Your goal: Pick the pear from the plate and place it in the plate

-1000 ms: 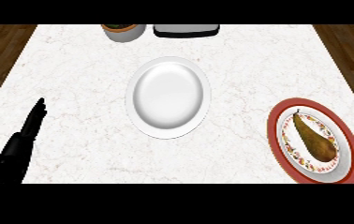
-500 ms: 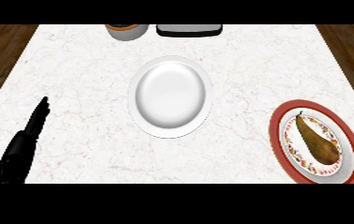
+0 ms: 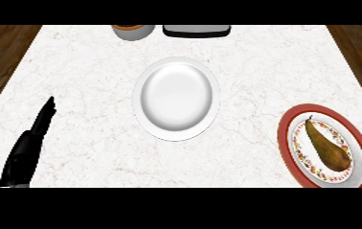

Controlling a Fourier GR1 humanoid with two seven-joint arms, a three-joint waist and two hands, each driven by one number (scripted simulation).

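On the marbled tabletop point(image 3: 92, 70), well right of my left hand's fingers point(image 3: 47, 113), I see the white plate point(image 3: 176, 98). Farther right sits the red-rimmed plate point(image 3: 291, 127) carrying the pear point(image 3: 327, 145). The left hand point(image 3: 28, 149) rests, fingers straight and pressed together.

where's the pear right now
In the head view the pear lies on the red-rimmed plate at the counter's right edge, right of the white plate in the middle.
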